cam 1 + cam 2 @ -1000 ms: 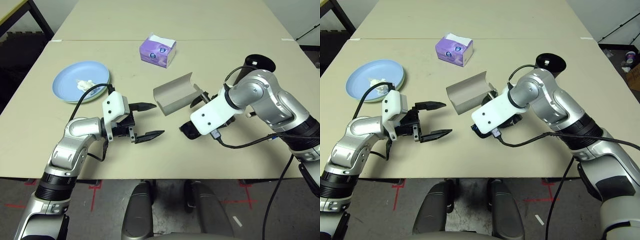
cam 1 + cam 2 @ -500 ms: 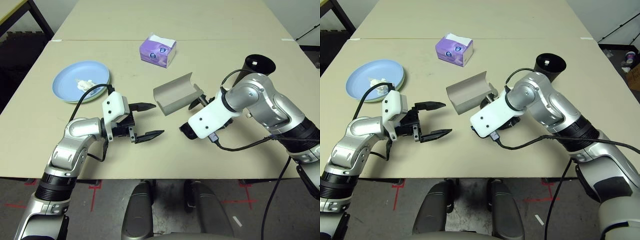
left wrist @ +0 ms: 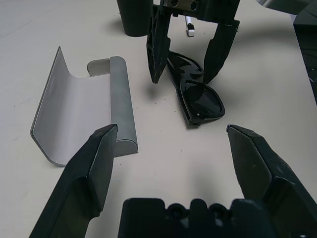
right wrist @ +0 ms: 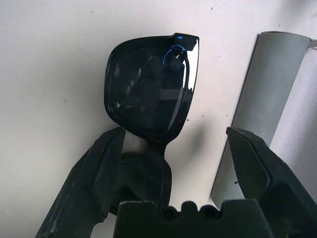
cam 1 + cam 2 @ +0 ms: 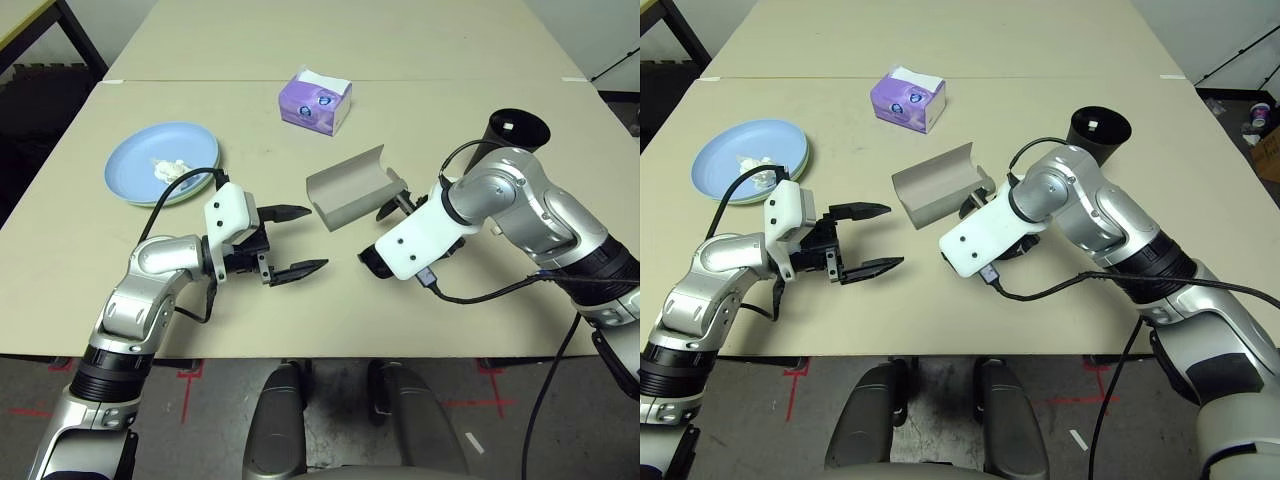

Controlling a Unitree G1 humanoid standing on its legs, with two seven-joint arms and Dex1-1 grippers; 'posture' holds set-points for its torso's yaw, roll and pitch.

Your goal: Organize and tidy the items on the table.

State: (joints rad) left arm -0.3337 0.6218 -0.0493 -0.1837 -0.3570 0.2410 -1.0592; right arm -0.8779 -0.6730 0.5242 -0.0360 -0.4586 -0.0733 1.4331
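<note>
Black plastic sunglasses (image 3: 194, 93) lie on the beige table (image 5: 300, 300) between our right gripper's (image 3: 182, 77) spread fingers, so an off-centre close could skid them toward the open grey case (image 3: 81, 111).

Glossy black sunglasses (image 4: 151, 91), matt grey glasses case (image 3: 81, 106)

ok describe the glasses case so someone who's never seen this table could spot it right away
Start at the large beige table and look to its middle, nearer than the purple tissue box. The grey oblong glasses case lies there open, a curved trough. The black sunglasses lie flat beside it under the open right gripper; the case alone is grey and hollow.
</note>
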